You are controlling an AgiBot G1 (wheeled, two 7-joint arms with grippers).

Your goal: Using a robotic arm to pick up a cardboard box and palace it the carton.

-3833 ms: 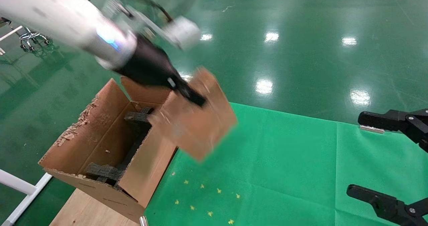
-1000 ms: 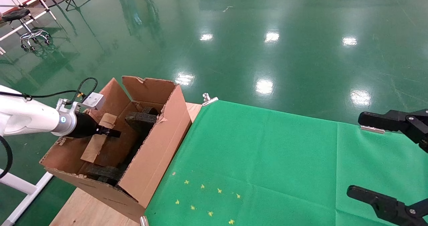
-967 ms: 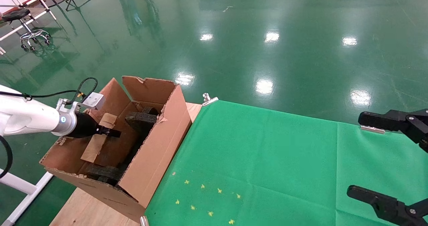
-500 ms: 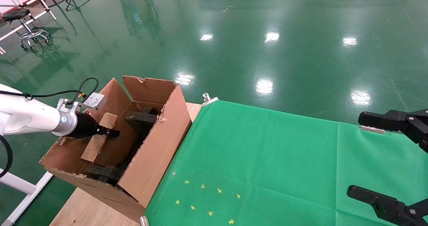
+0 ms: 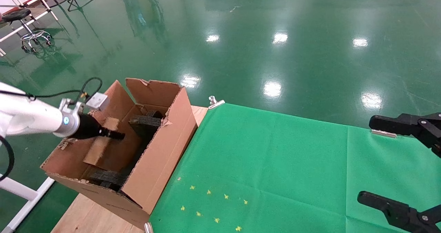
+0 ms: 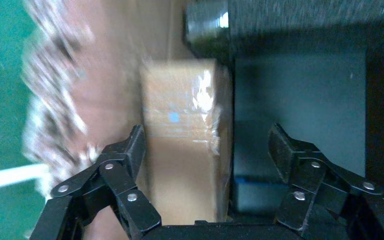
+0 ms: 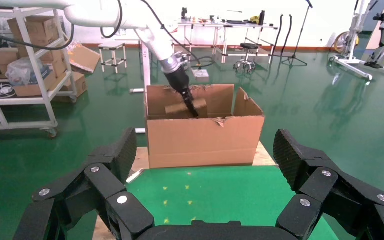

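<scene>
We see the left tool [image 6: 207,150] spread wide inside the carton [image 5: 155,164], gripping nothing; the cardboard box [image 6: 182,140] leans against the carton's wall between its fingers. Our right tool [image 7: 205,165] hangs open over the desk [image 5: 275,164].

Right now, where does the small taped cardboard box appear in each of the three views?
Head view: the cardboard box leans inside the carton, under the left hand.
Left wrist view: cardboard box at centre, between the open fingers.
Right wrist view: cardboard box far off, inside the carton.
Shared landmark: the carton.
</scene>
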